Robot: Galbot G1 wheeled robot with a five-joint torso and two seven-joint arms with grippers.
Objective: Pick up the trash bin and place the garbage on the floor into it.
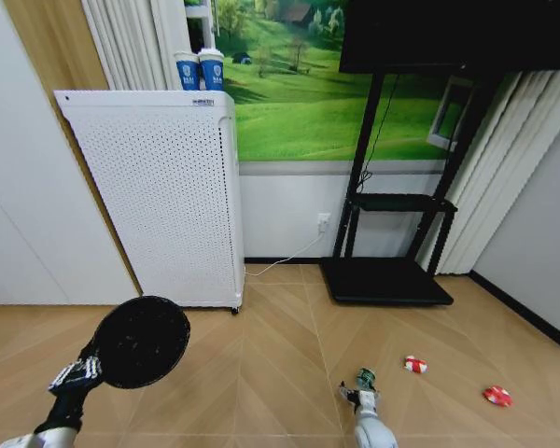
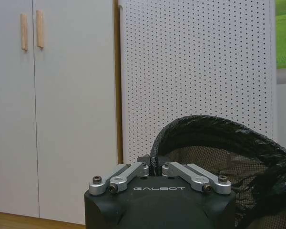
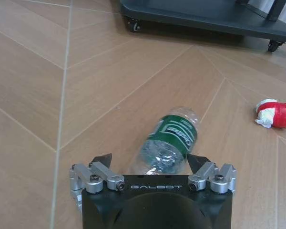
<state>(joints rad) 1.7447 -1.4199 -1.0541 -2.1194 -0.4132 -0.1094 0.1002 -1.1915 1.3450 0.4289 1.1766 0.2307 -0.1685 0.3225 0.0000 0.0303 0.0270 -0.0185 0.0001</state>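
Head view shows the white perforated cabinet [image 1: 163, 191] standing against the wall, with two blue-and-white cups [image 1: 200, 70] on its top. In front of its lower corner hangs the trash bin [image 1: 140, 341], black and round with a crinkled liner, its mouth tipped up toward the camera. The left gripper [image 1: 77, 371] has its fingers pinched shut on the bin's rim [image 2: 155, 164], and through its wrist camera the cabinet's dotted panel rises just behind the bin, with plain white cupboard doors [image 2: 52, 105] beside it.

Away from the cabinet, past the bin, the floor [image 1: 261, 373] lies open in pale herringbone boards up to the black wheeled TV stand [image 1: 392, 271]. The right gripper [image 3: 150, 162] hangs low there with its fingers spread wide on either side of the clear bottle [image 3: 169, 140], which lies flat with its green label up. A red-and-white wrapper [image 3: 276, 113] sits near the bottle, and a second wrapper [image 1: 497, 396] lies farther still from the cabinet.
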